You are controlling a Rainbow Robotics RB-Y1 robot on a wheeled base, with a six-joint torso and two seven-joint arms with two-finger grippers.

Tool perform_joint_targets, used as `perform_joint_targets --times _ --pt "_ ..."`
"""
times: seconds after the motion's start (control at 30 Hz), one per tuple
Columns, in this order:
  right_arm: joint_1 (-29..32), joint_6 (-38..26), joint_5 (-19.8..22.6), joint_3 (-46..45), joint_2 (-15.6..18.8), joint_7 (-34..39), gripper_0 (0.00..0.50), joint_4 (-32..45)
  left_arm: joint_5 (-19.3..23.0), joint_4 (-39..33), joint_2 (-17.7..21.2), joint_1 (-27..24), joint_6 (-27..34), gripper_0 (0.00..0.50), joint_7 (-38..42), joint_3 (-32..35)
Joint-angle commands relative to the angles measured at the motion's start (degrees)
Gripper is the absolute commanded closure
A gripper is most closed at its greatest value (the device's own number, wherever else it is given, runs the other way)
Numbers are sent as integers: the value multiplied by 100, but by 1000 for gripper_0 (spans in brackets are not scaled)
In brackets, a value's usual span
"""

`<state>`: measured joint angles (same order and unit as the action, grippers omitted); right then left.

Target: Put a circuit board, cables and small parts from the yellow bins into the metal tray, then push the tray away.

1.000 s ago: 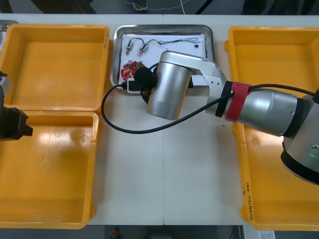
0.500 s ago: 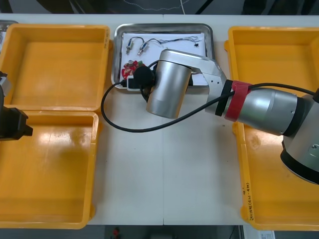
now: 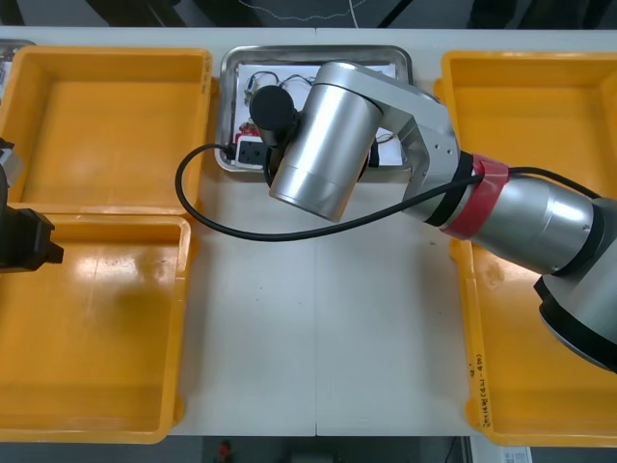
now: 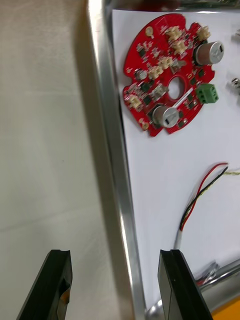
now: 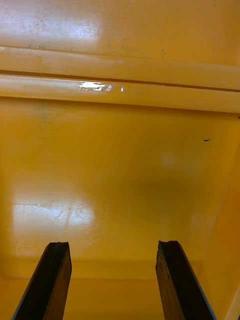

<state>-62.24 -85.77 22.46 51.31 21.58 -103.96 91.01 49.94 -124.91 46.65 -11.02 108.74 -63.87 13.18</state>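
Right wrist view gives you the clearest read: your right tool [image 4: 115, 255] is spread wide and holds nothing. Its fingers straddle the side rim of the metal tray [image 4: 112, 150], one finger over the bare desk [image 4: 45, 150] and the other over the tray's white lining [image 4: 160, 165]. The round red circuit board [image 4: 170, 75] lies flat on that lining, just beside the rim and well ahead of the fingertips, touching neither finger. A red and yellow cable [image 4: 202, 192] lies on the lining nearer the inner finger, apart from the board. From the front, your right arm [image 3: 318, 135] reaches across the tray's near edge, and the tray sits at the far side of the desk between the bins. Your left tool [image 5: 112, 246] waits wide open and unloaded over the floor of a yellow bin [image 5: 120, 165] on the left.
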Motion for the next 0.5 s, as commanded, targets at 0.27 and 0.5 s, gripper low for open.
perform_joint_targets --times 0.27,0.5 --pt "1188 -2339 31 -1739 101 -169 0 2009 42 -166 239 100 -46 0 -503 176" --pt "1672 -2423 22 -2380 637 -81 0 2941 42 -166 239 100 -46 0 -503 176"
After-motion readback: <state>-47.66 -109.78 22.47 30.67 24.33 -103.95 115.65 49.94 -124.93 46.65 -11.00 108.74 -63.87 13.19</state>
